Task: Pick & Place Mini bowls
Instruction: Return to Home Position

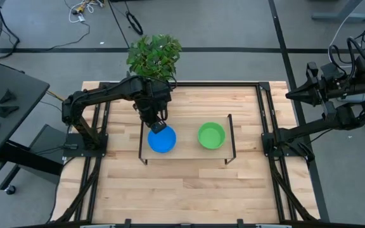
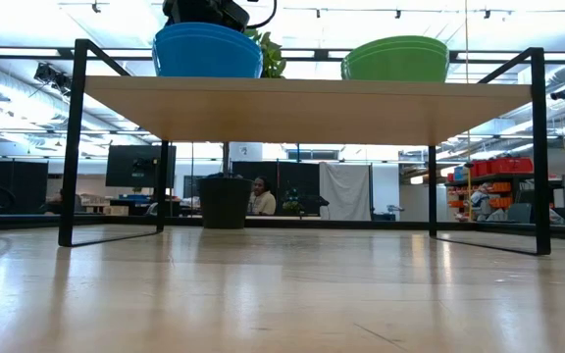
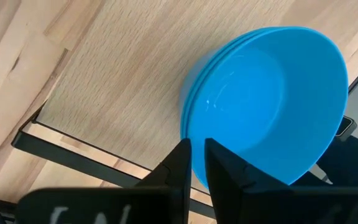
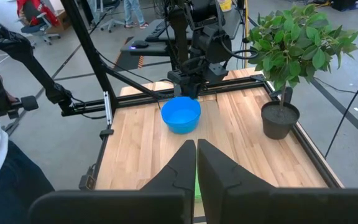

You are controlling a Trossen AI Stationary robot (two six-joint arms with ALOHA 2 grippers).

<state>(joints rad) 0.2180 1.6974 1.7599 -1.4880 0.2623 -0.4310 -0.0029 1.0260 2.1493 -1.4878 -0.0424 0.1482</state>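
High view: blue mini bowls (image 1: pixel 162 142) sat nested as one stack on the left half of the shelf (image 1: pixel 185 151) at frame centre, green mini bowls (image 1: pixel 211 135) stacked on its right half, the two stacks apart. Left gripper (image 1: pixel 158 125) hung over the blue stack's upper rim. Right gripper (image 1: pixel 291 95) was parked off the table (image 1: pixel 189 190) at upper right. Plant (image 1: pixel 155 54) stood at top centre.

Low view: blue stack (image 2: pixel 207 51) upper left and green stack (image 2: pixel 395 59) upper right, both on the shelf top (image 2: pixel 302 103); left arm's dark body just above the blue one.

Left wrist view: jaws only narrowly parted, tips (image 3: pixel 185 155) over the blue rim (image 3: pixel 272 99); contact unclear.

Right wrist view: jaws pressed together, holding nothing; blue stack (image 4: pixel 181 115) mid-frame, plant (image 4: pixel 303 37) at right.
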